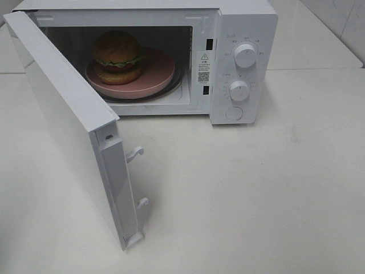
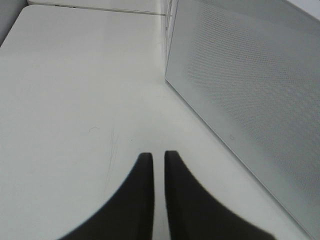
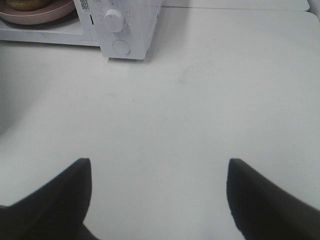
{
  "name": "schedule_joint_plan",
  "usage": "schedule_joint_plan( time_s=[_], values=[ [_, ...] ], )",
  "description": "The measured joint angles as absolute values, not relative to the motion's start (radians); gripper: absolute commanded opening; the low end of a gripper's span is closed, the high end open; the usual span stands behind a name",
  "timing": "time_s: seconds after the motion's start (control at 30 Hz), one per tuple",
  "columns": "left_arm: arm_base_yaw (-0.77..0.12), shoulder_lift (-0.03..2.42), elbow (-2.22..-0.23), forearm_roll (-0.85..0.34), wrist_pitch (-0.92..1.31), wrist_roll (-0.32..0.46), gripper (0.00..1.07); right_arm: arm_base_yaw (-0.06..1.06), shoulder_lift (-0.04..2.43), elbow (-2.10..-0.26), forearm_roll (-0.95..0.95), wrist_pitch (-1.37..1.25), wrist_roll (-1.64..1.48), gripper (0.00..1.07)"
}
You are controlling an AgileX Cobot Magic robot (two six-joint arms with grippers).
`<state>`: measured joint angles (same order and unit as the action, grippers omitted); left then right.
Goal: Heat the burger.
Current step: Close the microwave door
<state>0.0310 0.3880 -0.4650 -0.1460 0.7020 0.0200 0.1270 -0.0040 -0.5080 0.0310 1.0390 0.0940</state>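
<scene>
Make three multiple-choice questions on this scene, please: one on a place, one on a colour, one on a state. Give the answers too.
1. Where is the burger relative to the microwave?
A) beside it
B) inside it, on the plate
C) on top of it

2. What colour is the plate?
A) pink
B) blue
C) green

3. How does the microwave's door stand?
A) shut
B) taken off
C) swung open

Answers:
1 B, the burger sits on the plate in the cavity.
2 A, its rim shows pink.
3 C, the door stands out and the inside is visible.
</scene>
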Motion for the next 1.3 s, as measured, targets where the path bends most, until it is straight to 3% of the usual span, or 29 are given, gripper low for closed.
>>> schedule_joint_plan(
  time_s=[0.37,0.63,0.83,1.07,1.17,1.3],
  values=[
    [0.031,0.464,-0.282,-0.189,0.210,0.094,0.00,0.127,-0.004,-0.508,0.031,1.039,0.094,0.72],
    [0.031,0.549,-0.162,-0.189,-0.157,0.102,0.00,0.127,-0.004,-0.508,0.031,1.039,0.094,0.72],
    [0.031,0.640,-0.150,-0.148,-0.267,0.097,0.00,0.127,-0.004,-0.508,0.031,1.039,0.094,0.72],
    [-0.002,0.865,-0.150,0.057,-0.442,-0.064,0.00,0.127,-0.004,-0.508,0.031,1.039,0.094,0.72],
    [-0.028,0.968,-0.150,0.140,-0.541,-0.100,0.00,0.127,-0.004,-0.508,0.031,1.039,0.094,0.72],
    [-0.052,1.046,-0.150,0.154,-0.603,-0.106,0.00,0.127,-0.004,-0.508,0.031,1.039,0.094,0.72]
  ],
)
